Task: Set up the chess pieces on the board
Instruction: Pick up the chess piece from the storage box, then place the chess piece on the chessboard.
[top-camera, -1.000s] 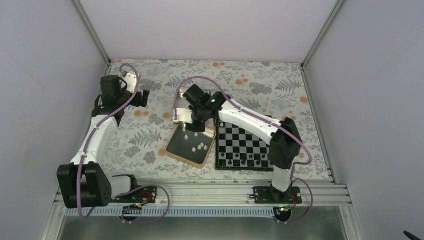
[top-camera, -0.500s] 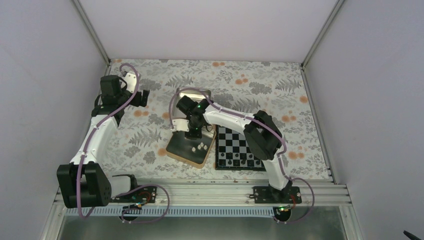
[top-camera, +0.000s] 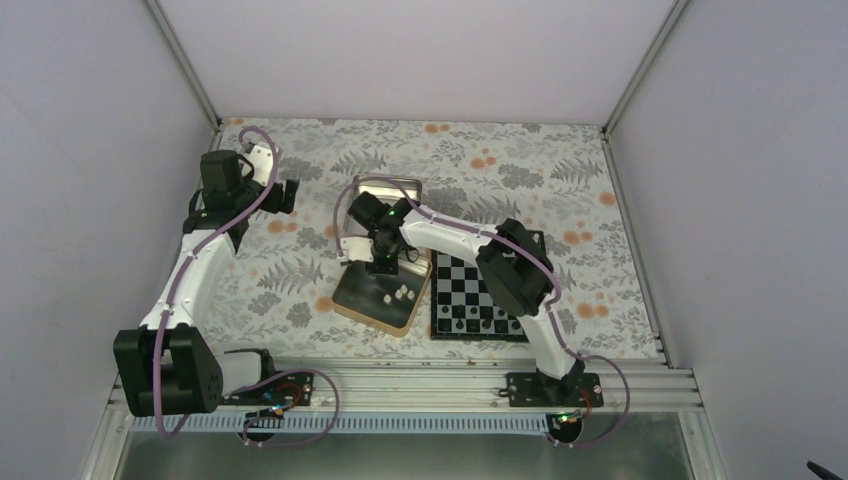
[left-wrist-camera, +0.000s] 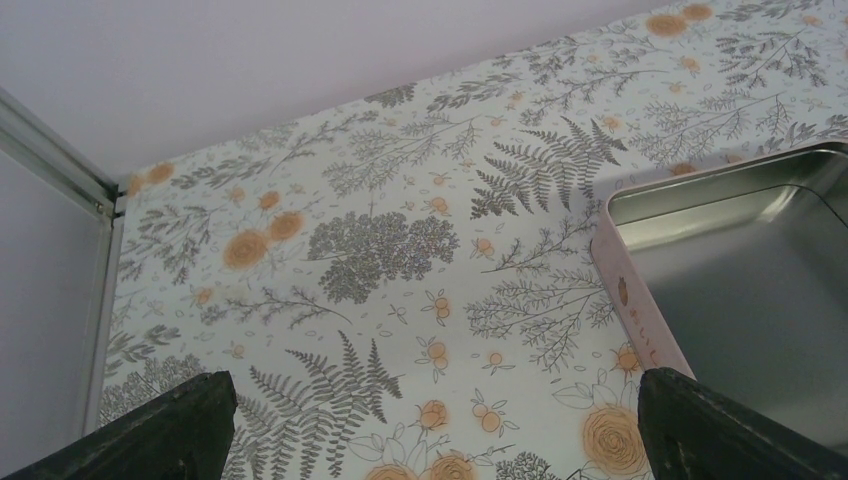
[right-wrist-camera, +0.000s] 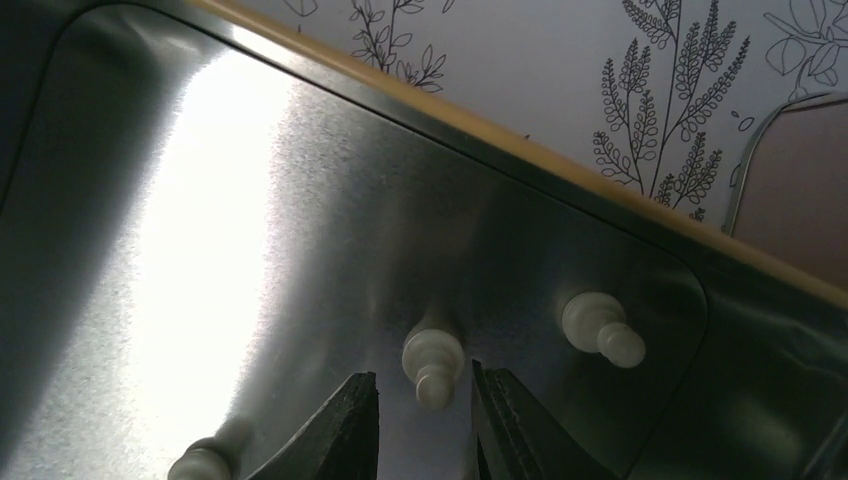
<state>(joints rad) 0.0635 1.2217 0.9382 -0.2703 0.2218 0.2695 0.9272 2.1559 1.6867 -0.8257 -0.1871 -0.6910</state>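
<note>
Cream-white chess pieces (top-camera: 402, 293) lie in a shallow metal tin (top-camera: 352, 308) left of the black-and-silver board (top-camera: 482, 282). My right gripper (top-camera: 383, 264) hangs low over the far part of that tin. In the right wrist view its jaws (right-wrist-camera: 422, 376) stand open by a narrow gap, and one cream pawn (right-wrist-camera: 432, 362) stands upright between the fingertips (right-wrist-camera: 362, 400) with a little space on each side. A second pawn (right-wrist-camera: 601, 330) stands to the right, a third (right-wrist-camera: 198, 463) at lower left. My left gripper (top-camera: 289, 195) is open over the floral cloth, holding nothing.
Several dark pieces (top-camera: 480, 320) stand along the board's near rows. A second metal tin (top-camera: 400, 186) lies behind the right wrist; in the left wrist view its pink rim (left-wrist-camera: 632, 300) runs just right of centre. The left fingers (left-wrist-camera: 170, 430) frame bare floral cloth.
The right arm has lowered, bringing its gripper down into the tin over a pawn. The left arm has not moved.
</note>
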